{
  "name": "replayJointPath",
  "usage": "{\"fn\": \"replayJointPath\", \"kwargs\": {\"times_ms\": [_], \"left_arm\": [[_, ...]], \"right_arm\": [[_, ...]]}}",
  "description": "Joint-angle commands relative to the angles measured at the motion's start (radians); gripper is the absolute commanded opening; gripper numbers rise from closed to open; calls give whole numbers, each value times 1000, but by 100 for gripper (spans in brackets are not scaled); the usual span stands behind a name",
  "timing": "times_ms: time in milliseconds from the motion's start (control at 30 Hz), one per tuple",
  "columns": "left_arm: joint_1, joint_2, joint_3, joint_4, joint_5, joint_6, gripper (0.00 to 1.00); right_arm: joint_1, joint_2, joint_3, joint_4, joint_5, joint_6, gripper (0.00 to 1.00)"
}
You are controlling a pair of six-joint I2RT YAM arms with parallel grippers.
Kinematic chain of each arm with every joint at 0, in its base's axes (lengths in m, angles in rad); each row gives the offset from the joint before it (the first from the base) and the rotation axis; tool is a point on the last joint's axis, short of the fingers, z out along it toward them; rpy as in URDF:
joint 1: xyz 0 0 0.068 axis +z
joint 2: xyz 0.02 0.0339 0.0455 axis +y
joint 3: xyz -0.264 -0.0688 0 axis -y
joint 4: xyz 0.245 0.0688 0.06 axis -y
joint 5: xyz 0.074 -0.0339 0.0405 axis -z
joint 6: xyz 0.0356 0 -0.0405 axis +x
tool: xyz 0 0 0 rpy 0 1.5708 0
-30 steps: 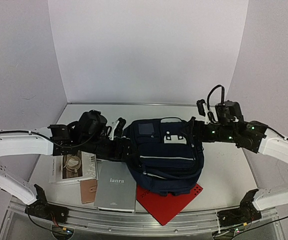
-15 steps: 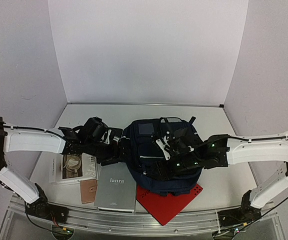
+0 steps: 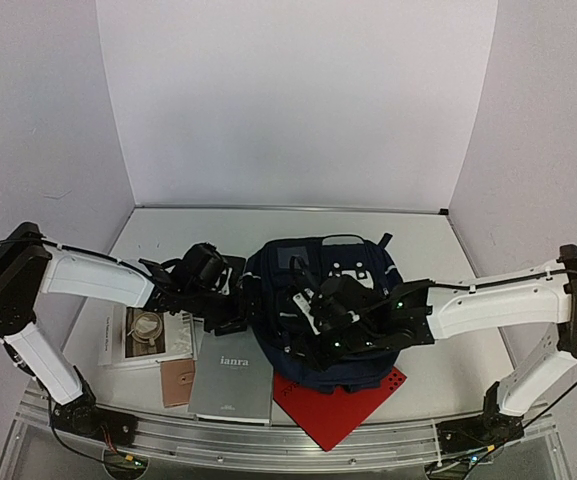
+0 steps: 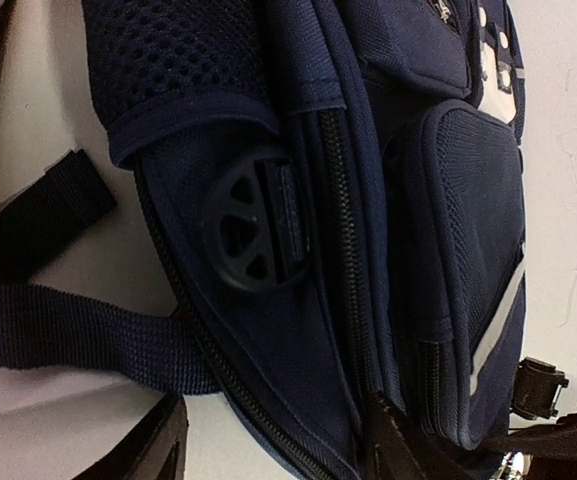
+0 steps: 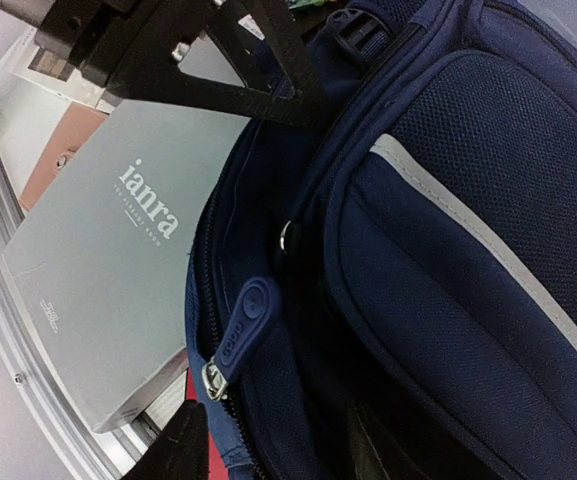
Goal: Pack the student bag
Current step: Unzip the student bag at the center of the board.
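The student bag (image 3: pixel 353 300) lies flat mid-table, dark navy with light-grey stripes. My left gripper (image 3: pixel 238 304) is at the bag's left side. In the left wrist view the left gripper (image 4: pixel 278 425) stands open, its fingers straddling the bag's zipped side panel (image 4: pixel 298 370) below a round black buckle (image 4: pixel 253 225). My right gripper (image 3: pixel 310 318) reaches over the bag's front left. The right wrist view shows it (image 5: pixel 283 435) open astride the unzipped edge, one finger (image 5: pixel 173 450) outside and the other dim inside the opening. A blue zip pull (image 5: pixel 243 318) lies just ahead.
A grey book marked "ianra" (image 3: pixel 230 385) lies left of the bag's front, beside a brown wallet (image 3: pixel 176 382) and a white booklet (image 3: pixel 148 335). A red folder (image 3: pixel 343 408) sticks out from under the bag. The table's metal front rail (image 3: pixel 268 440) runs below them.
The right arm has swung from the bag's far right side across to its front left, and its jaws have narrowed. The left gripper has drawn back slightly from the bag and narrowed too.
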Motion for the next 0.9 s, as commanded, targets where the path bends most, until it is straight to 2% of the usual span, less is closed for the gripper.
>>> {"fn": "replayJointPath", "kwargs": {"times_ms": [0,67,267,367,467,567,667,867], "left_arm": [[11,46,40,110,33,14,49],[14,64,50,132,33,16,43],[29,83,91,117,-33,24,39],[31,52,121,33,-104,58,45],[29,-8,153,-66,-171,112,54],[17,-57,185,-120,-169,160,60],[-11,-57,230,-173,-142,180,60],[-46,17,295,-262,-109,160,43]], "right_arm": [[61,12,27,22,87,-1,13],[112,6,20,25,151,18,1],[215,26,-41,26,323,88,0],[225,27,-60,36,366,126,0],[225,15,-66,55,393,137,0],[225,5,-69,69,416,139,0],[225,0,-70,73,437,144,0],[225,-20,-77,77,462,163,0]]}}
